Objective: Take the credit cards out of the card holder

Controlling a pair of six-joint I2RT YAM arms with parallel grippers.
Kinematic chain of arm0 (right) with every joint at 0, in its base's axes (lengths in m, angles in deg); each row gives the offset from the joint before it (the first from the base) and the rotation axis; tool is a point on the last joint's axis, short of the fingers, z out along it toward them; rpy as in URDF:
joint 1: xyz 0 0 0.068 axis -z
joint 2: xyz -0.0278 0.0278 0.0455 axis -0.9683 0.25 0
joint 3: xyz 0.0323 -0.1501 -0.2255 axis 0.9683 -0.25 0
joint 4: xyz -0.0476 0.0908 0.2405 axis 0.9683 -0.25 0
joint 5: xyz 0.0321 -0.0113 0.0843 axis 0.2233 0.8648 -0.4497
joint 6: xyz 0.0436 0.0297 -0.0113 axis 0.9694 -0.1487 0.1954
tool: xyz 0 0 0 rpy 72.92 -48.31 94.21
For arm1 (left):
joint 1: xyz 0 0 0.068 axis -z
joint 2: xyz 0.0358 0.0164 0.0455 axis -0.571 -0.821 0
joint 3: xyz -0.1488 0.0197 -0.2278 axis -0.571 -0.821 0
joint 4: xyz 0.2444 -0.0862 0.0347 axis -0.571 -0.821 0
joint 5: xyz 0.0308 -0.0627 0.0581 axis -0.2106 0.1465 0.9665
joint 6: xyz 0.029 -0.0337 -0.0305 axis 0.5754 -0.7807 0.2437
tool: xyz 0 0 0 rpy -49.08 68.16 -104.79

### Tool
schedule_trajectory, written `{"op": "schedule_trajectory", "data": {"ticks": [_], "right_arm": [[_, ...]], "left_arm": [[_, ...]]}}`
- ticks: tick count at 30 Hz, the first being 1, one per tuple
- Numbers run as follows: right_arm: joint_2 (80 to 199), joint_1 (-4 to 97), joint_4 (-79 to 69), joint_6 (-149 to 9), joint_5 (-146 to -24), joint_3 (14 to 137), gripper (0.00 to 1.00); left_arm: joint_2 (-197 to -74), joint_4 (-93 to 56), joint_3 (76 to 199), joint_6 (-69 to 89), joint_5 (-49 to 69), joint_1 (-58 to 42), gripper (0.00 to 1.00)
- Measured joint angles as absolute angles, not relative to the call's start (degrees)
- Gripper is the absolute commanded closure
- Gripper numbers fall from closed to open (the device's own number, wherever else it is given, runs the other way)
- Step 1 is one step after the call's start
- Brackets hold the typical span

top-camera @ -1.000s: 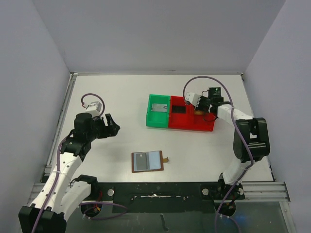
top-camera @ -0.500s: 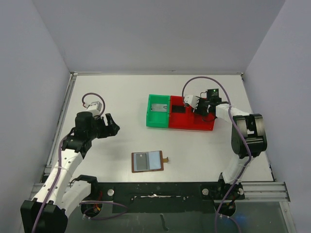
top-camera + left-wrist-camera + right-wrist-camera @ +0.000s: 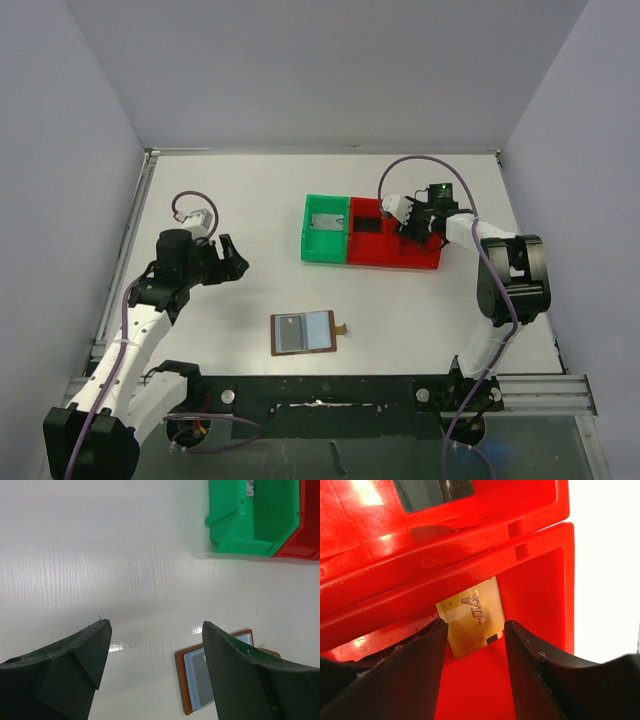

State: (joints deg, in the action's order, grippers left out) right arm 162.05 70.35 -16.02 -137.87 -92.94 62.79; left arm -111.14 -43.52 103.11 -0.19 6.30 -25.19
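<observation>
The card holder lies open on the table, brown with a grey-blue lining and a darker grey panel in its left half. In the left wrist view the card holder shows beside one finger. A pale grey card lies in the green tray. A black card sits in the red tray. The golden-orange card, marked VIP, rests in the red tray's right compartment against the divider. My right gripper hovers open over it, one finger on each side. My left gripper is open and holds nothing.
The two trays stand joined side by side at the back centre, green on the left, red on the right. The green tray also shows at the top right of the left wrist view. White walls close the table in at the left, back and right.
My right gripper has opened and let go of the golden-orange card, which now lies in the red tray. The left arm has barely moved.
</observation>
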Motion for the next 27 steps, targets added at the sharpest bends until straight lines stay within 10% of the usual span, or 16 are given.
{"op": "schedule_trajectory", "data": {"ticks": [11,14,17,27], "right_arm": [[155.91,70.62,-16.28,-128.45,-93.83,63.97,0.39],[150.09,70.16,-14.93,-118.92,-94.49,64.03,0.21],[141.70,69.37,-9.94,-103.97,-94.82,62.15,0.01],[128.76,68.67,16.20,-39.14,-110.40,42.24,0.01]], "left_arm": [[-111.62,-43.35,103.11,-0.19,5.67,-25.39,0.27],[-111.60,-43.28,103.11,-0.19,5.75,-25.93,0.27],[-111.12,-43.26,103.11,-0.21,6.04,-26.37,0.27],[-107.25,-43.15,103.11,-0.45,9.16,-28.67,0.27]]}}
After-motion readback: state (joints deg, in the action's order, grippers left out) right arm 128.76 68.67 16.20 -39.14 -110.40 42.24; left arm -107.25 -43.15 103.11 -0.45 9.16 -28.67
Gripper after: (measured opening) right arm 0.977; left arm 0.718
